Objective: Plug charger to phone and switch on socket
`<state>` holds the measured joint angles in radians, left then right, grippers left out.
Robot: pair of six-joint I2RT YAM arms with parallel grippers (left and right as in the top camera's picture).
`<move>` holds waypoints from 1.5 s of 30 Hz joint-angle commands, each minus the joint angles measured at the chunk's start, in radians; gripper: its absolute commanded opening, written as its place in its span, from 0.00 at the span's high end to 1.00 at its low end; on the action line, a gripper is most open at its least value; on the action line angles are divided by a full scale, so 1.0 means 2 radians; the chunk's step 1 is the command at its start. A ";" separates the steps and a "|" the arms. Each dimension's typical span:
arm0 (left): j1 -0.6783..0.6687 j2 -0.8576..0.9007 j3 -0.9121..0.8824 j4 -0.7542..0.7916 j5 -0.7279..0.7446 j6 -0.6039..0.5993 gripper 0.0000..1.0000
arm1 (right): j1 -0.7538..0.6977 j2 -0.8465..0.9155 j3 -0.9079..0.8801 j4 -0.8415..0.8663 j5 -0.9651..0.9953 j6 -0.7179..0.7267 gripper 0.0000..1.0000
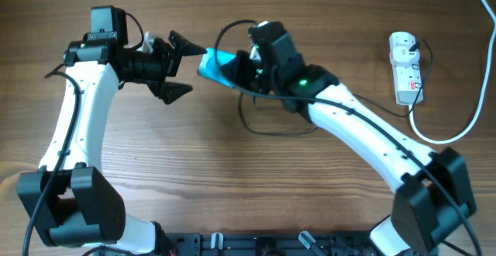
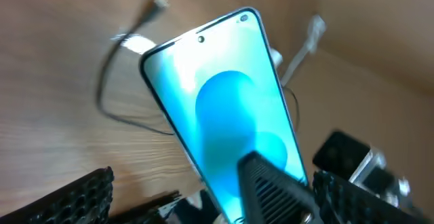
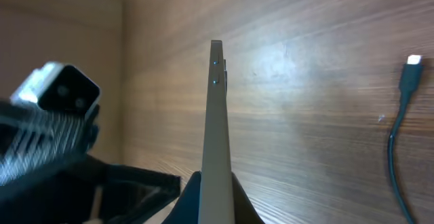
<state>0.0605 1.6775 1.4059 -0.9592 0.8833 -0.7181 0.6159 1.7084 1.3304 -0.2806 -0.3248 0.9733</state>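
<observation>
The phone [image 1: 214, 64] has a teal-blue screen and is held off the table, tilted. My right gripper [image 1: 242, 70] is shut on it; in the right wrist view the phone [image 3: 215, 115] stands edge-on between the fingers [image 3: 215, 200]. My left gripper [image 1: 180, 67] is open, and the phone's near end [image 2: 224, 102] sits just beyond its spread fingers [image 2: 217, 207]. The charger's black cable [image 1: 263, 128] loops on the table under the right arm. Its plug tip lies free in the right wrist view [image 3: 411, 68] and the left wrist view [image 2: 159, 5]. The white socket [image 1: 405, 67] lies far right.
A thicker white cable [image 1: 465, 124] curves along the right edge of the table beside the socket. The right arm spans the middle right of the wooden table [image 1: 194, 171]. The left arm stands along the left side.
</observation>
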 commanded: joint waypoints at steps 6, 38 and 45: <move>-0.002 -0.012 0.001 0.113 0.188 0.081 0.08 | -0.029 -0.057 0.008 0.079 -0.064 0.139 0.96; -0.042 -0.012 0.001 0.251 0.229 -0.062 0.06 | -0.039 -0.193 -0.257 0.414 0.062 0.279 0.96; -0.068 -0.012 0.001 0.290 0.172 -0.125 0.13 | -0.006 -0.177 -0.257 0.413 0.122 0.329 0.96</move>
<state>-0.0525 1.6752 1.4040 -0.4408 1.2907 -0.8902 0.5854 1.3327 0.8051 0.5266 -0.1585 1.5688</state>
